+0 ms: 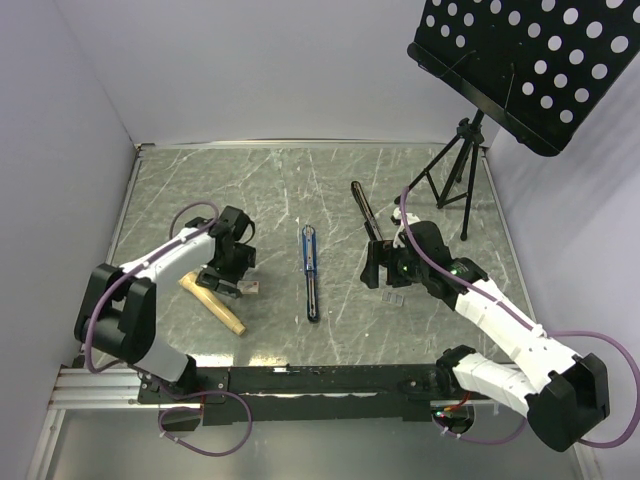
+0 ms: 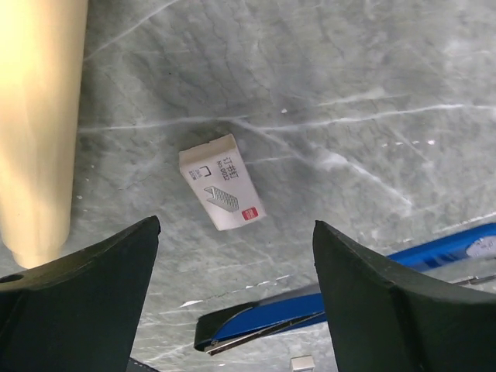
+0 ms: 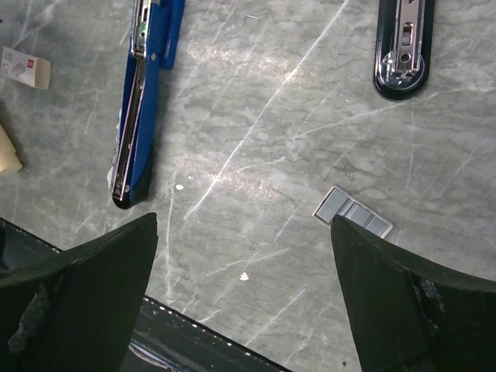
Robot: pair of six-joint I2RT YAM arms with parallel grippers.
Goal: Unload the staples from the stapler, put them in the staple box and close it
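Grey marbled counter (image 1: 280,190). Pale wooden rod (image 1: 213,304), maybe a handle, near left. Small tan-and-white box (image 2: 222,183) just right of rod, not touching. Black perforated music stand (image 1: 530,60) on tripod, far right.

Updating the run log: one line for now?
left pincer open | right pincer open | staples loose on table | blue stapler lying open

- Wooden stick (image 2: 39,124) running off top and left edges of left wrist view; far end not showing.
- Blue stapler (image 2: 263,314) passing behind finger (image 2: 395,310) of left gripper (image 2: 236,225), rear part leaving right edge.
- Small pale thing (image 2: 302,363) being cropped by bottom edge; too little showing to name.
- Print on box (image 2: 221,182) fairly sharp, partly readable.
- In right wrist view, black stapler (image 3: 401,46) being cut by top edge.
- Staples (image 3: 353,213) showing as grey strip; single ones too fine to count.
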